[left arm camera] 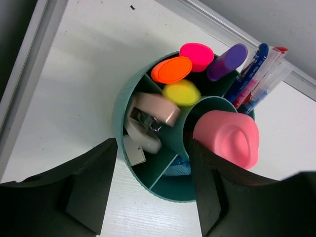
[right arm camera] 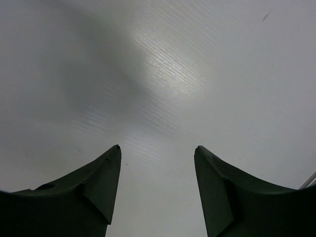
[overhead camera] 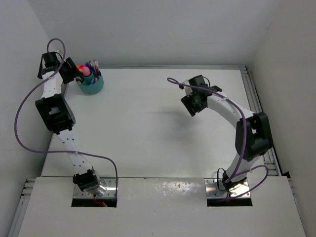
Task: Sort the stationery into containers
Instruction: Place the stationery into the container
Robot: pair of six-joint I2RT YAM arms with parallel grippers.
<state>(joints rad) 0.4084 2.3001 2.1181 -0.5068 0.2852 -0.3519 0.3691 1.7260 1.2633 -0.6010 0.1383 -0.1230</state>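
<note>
From the top view, the teal cup [overhead camera: 92,86] sits at the far left corner of the tabletop [overhead camera: 148,128], stationery bristling out of it. My left pincer [overhead camera: 75,73] hangs right over its left side. My right pincer [overhead camera: 193,103] hovers well apart, over bare surface. I see no loose items lying out.

Through the left wrist camera, the pincer stands open with nothing held, one finger on each side of the cup's left wall. I count four highlighters standing on end: orange [left arm camera: 171,69], pink [left arm camera: 196,50], yellow [left arm camera: 181,92] and purple [left arm camera: 227,61]. The pens [left arm camera: 259,74] are bunched, blue and red, at least three; I cannot count them exactly. One pink tube [left arm camera: 227,138] fills the round middle compartment. About three pastel erasers [left arm camera: 155,107] are stacked in the left one.

I judge everything light. Highlighters are stiff and smooth, best pinched across the barrel just under the cap. Pens are thin and likely to slip. Erasers should grip well. The tube looks squashy, so I would squeeze it gently. The cup itself could slide or tip if nudged.

The right wrist camera shows its fingers spread wide over blank tabletop, empty.
</note>
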